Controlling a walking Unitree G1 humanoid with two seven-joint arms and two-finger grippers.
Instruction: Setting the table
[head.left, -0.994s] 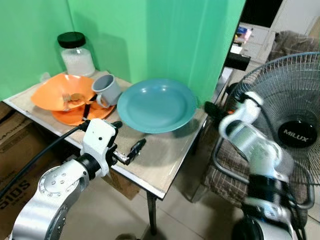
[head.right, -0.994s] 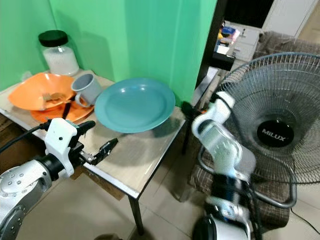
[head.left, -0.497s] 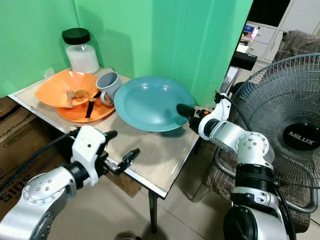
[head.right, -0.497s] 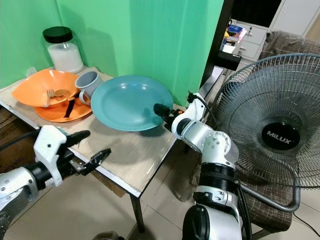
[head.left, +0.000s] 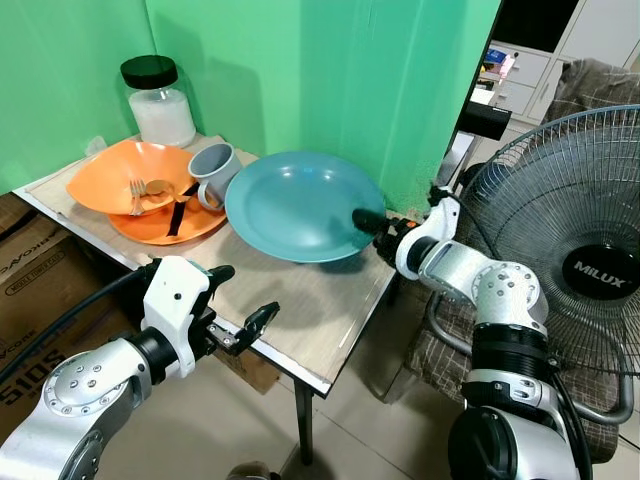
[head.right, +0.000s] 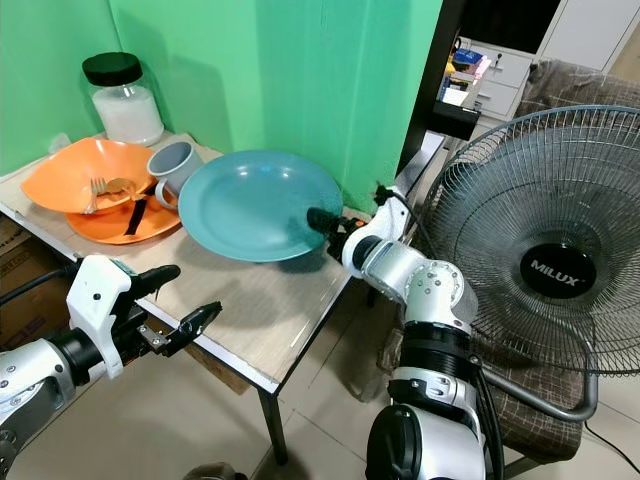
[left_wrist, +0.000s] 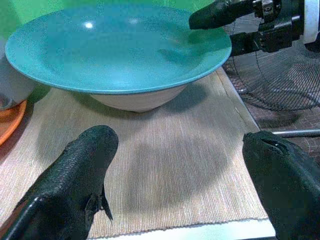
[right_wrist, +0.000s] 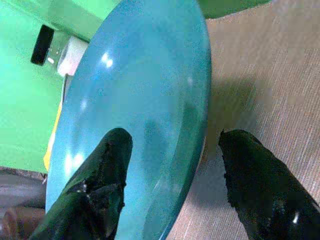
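Teal plate sits mid-table, far of the bare woven mat, beside the grey mug.

Far left: glass jar against the green wall, orange bowl with fork stacked on an orange plate; crowded together, probably to leave the near mat free for laying a place.

Near left: left gripper hovering at the table edge, fingers spread wide, nothing held.

Right: right gripper straddling the teal plate's right rim, fingers parted and not yet clamped, likely poised to lift.

Far right: standing fan.

Right wrist view reveals one finger over the plate's bowl and one below the rim, hard to judge from the head views; left wrist view shows the plate's pale underside.
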